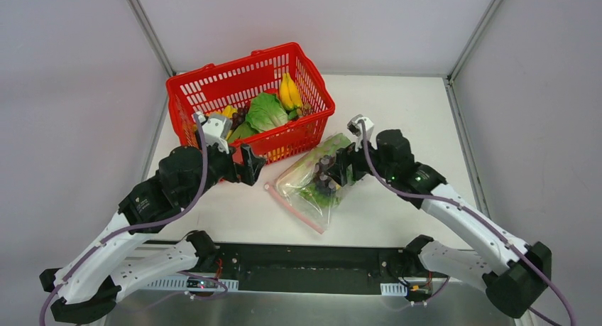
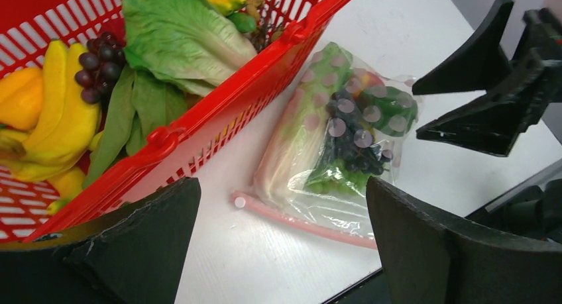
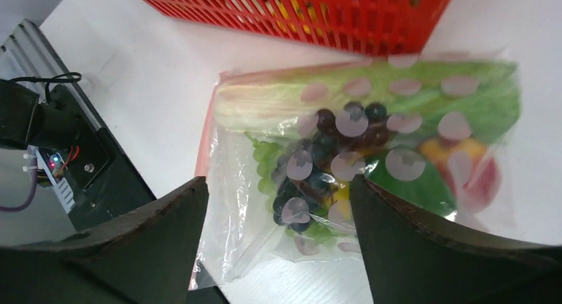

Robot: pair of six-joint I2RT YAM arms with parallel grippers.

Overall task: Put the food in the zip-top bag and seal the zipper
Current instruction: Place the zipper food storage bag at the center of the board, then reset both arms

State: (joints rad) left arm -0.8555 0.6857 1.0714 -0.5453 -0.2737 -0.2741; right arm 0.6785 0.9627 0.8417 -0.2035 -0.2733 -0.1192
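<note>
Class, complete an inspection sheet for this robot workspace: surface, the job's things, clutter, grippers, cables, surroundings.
Surface: white table, with the bag and basket resting on it.
Job's things: zip-top bag lies flat, holding cabbage and grapes; zipper runs along its near-left edge, seal unclear; bananas and lettuce in the red basket.
Clutter: nothing seen.
Grippers: left gripper open, near the basket; right gripper open, over the bag.
Cables: purple cable along each arm.
Surroundings: grey enclosure walls.

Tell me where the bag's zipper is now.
Top view, centre: the zipper runs along the near-left edge of the bag, in front of the red basket.
</note>
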